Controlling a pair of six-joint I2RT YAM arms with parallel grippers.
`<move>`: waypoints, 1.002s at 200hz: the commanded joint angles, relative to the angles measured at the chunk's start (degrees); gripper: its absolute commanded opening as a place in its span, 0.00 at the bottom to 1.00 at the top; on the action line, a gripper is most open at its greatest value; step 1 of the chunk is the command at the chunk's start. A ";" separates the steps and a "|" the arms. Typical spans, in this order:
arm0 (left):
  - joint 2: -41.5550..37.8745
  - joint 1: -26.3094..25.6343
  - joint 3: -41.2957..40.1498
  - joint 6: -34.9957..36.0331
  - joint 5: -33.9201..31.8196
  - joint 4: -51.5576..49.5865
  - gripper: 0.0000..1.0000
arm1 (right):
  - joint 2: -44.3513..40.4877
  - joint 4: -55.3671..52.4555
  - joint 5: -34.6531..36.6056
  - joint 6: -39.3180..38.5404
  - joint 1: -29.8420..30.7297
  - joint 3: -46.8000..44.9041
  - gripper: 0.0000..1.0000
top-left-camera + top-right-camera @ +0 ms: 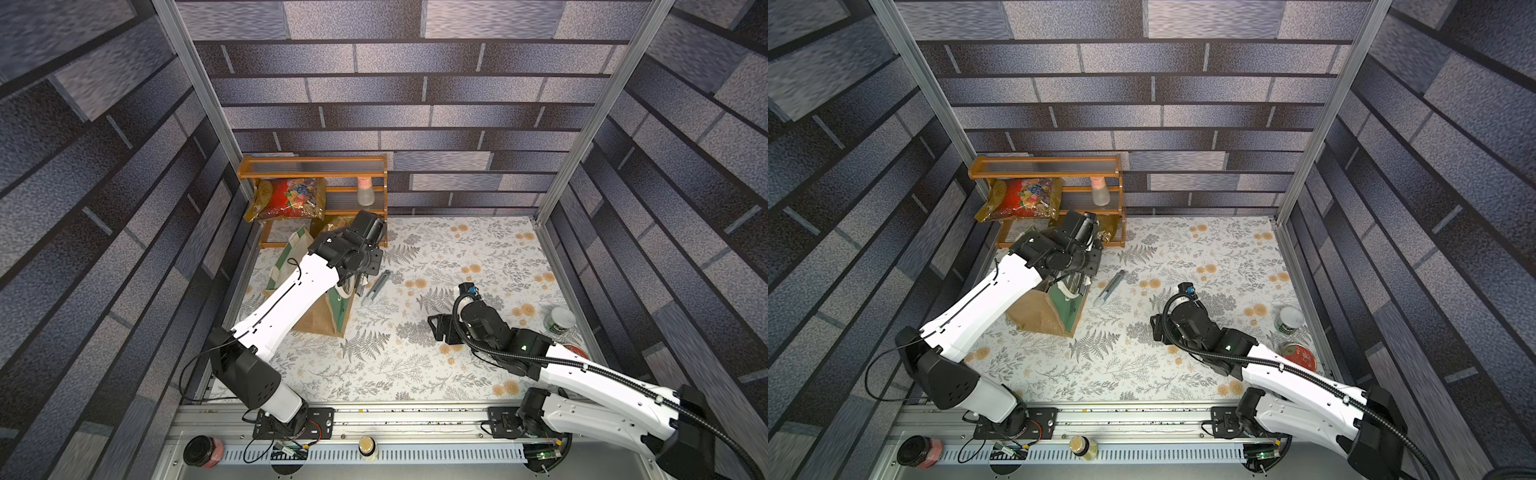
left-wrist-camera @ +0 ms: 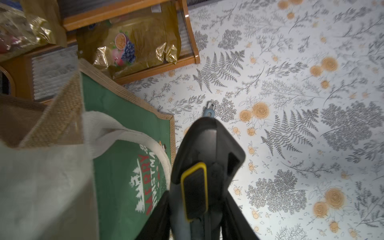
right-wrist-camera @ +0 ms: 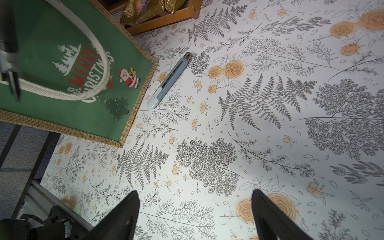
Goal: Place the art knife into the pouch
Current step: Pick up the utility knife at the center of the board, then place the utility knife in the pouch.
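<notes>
The left gripper (image 1: 360,283) sits at the top front edge of the pouch (image 1: 318,320), a tan burlap tote bag with a green "Merry Christmas" front panel and white rope handles. In the left wrist view the art knife, a black tool (image 2: 195,182) with a yellow-rimmed pad, is held between the gripper's fingers beside the green panel. One finger shows on each side of it. Just beyond the held knife lies another, a slim grey-blue plastic snap-blade cutter, flat on the white floral tablecloth (image 1: 457,249). One long side runs close along the burlap-trimmed foot of the pouch's front panel, with a narrow strip of cloth between. Its blade end points toward the foot of the orange wooden shelf rack (image 1: 316,166). The cutter's other long side faces bare cloth. The right gripper (image 3: 194,192) hangs over that cloth, well apart from the cutter, jaws spread wide with only fern print showing between them. On the right arm's far side from the cutter, a white-lidded jar (image 1: 561,320) and a round red tin (image 1: 577,352) stand by the table's right edge.
</notes>
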 commanded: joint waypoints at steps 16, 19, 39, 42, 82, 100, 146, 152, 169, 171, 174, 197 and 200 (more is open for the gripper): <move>-4.65 8.84 5.81 1.35 5.17 -5.42 0.37 | 4.81 1.49 -1.23 -0.28 -0.32 5.63 0.85; -4.89 9.73 5.88 1.27 5.52 -5.44 0.37 | 5.24 1.38 -1.40 -0.45 -0.33 6.01 0.85; -7.40 15.15 4.98 1.00 8.00 -4.48 0.37 | 7.14 1.16 -2.05 -1.21 -0.40 7.81 0.85; -7.73 16.07 4.74 0.92 8.32 -4.34 0.37 | 7.31 1.21 -2.18 -1.30 -0.33 7.94 0.85; -11.08 25.53 1.15 1.50 14.41 -1.59 0.37 | 9.19 1.27 -3.44 -1.93 -0.32 9.30 0.85; -10.31 27.61 -0.82 1.99 14.71 -0.62 0.37 | 9.24 1.01 -3.65 -1.72 -0.39 9.09 0.85; -8.81 27.91 -8.34 3.05 8.99 4.14 0.40 | 8.62 -0.20 -3.90 -1.53 -0.37 8.06 0.85; -8.39 27.79 -8.64 3.26 8.71 4.14 0.41 | 8.49 -0.47 -3.92 -1.55 -0.38 8.04 0.85; -7.39 27.82 -9.39 3.37 8.28 4.20 0.45 | 7.71 -0.21 -4.24 -1.47 -0.32 6.91 0.86; -7.29 27.88 -9.37 3.37 8.13 4.17 0.45 | 7.62 -0.10 -4.25 -1.48 -0.32 6.74 0.86; -7.08 27.74 -9.45 3.37 7.95 4.18 0.47 | 7.38 0.08 -4.26 -1.41 -0.36 6.52 0.88; -6.95 26.07 -9.23 4.83 7.59 3.58 0.87 | 6.19 0.16 -3.91 -1.35 -0.40 5.52 1.00; -7.03 25.39 -9.09 5.31 7.21 3.42 0.95 | 6.01 0.08 -4.00 -1.46 -0.37 5.48 1.00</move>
